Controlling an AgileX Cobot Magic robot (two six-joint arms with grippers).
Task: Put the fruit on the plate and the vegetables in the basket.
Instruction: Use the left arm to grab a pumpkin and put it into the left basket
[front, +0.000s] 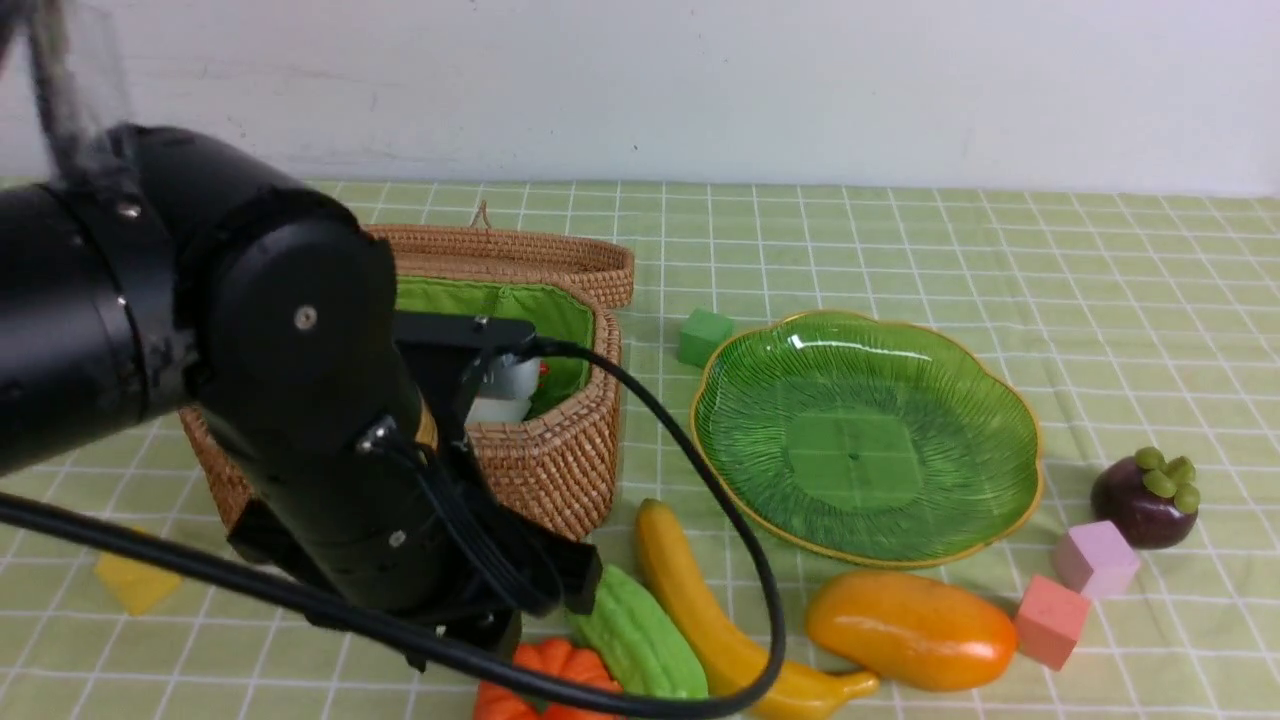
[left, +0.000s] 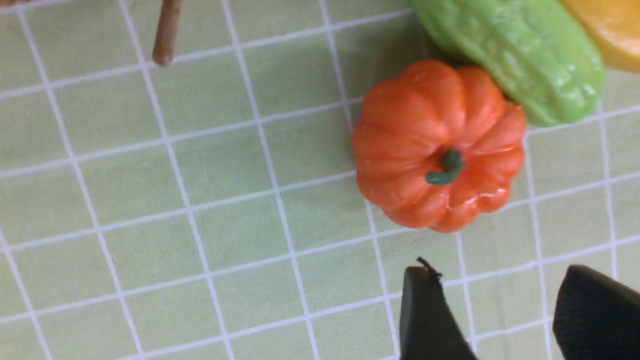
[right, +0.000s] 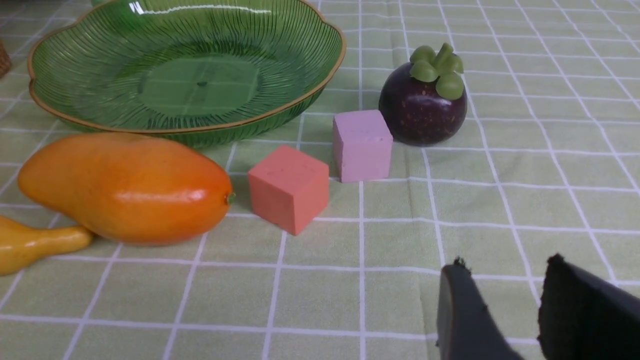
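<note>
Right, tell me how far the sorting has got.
Done: something red lies in the basket. In hand: nothing held; the left gripper is open near the pumpkin. Left: pumpkin and gourd for the basket; banana, mango, mangosteen for the empty plate.

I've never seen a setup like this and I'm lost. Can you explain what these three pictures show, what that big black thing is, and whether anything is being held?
It is a two-armed robot sorting toy food. The wide picture looks forward from between the arms; the black bulk is its left arm. The other two pictures come from a camera on each wrist, with that arm's dark jaws in shot. Both pairs are open and empty. On the checked cloth are a woven basket with something red inside, an empty green plate, a banana, a mango, a mangosteen, a pumpkin, a green gourd and some small coloured blocks.
</note>
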